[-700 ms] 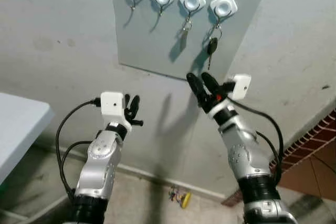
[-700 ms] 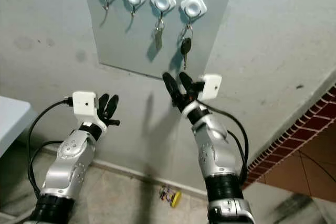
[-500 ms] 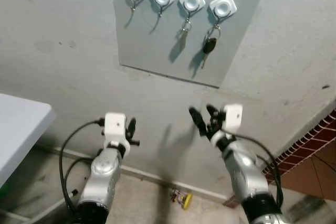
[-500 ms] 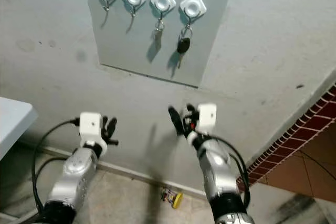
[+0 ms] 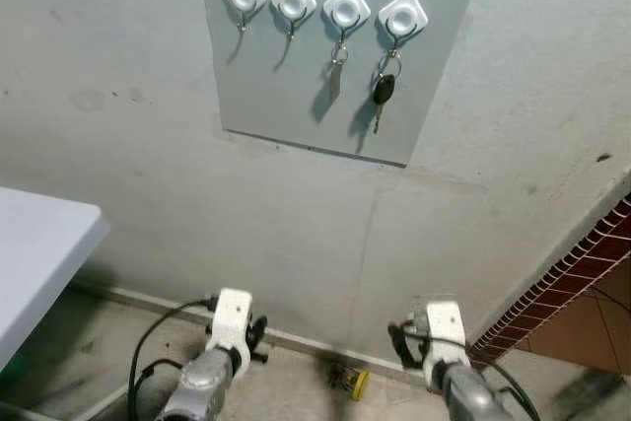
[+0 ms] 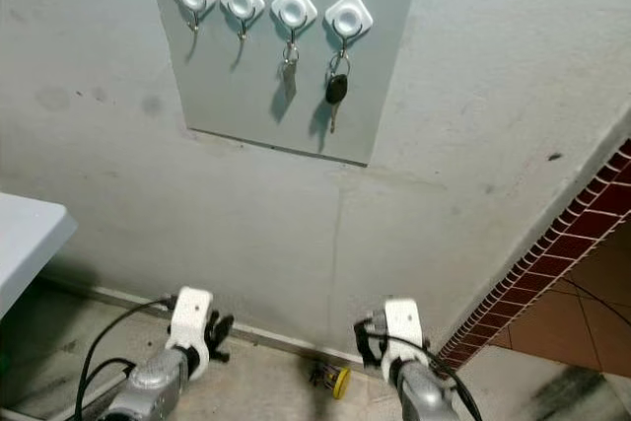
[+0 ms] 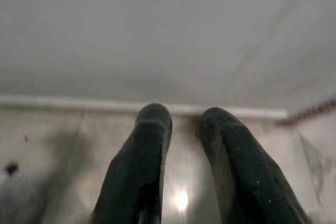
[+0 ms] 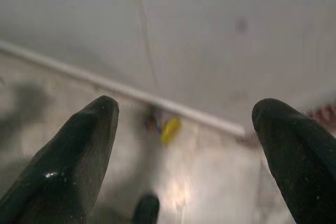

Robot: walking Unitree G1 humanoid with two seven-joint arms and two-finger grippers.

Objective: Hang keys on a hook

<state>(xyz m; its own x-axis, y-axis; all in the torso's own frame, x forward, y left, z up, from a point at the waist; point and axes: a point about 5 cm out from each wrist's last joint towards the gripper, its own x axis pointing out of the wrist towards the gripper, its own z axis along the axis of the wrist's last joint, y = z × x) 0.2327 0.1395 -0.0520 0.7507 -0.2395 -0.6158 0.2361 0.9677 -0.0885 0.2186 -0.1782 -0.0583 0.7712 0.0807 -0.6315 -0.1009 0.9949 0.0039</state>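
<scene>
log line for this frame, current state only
black-headed key on rightmost hook | silver key on third hook | left gripper low, nearly shut, empty | right gripper low, open, empty

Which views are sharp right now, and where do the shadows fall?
Left eye view: sharp; the black-headed key and silver key cast shadows down-left on the grey panel. Right wrist view: soft, the yellow object on the floor blurred, fingers fairly sharp. Left wrist view: hazy, floor glare.
</scene>
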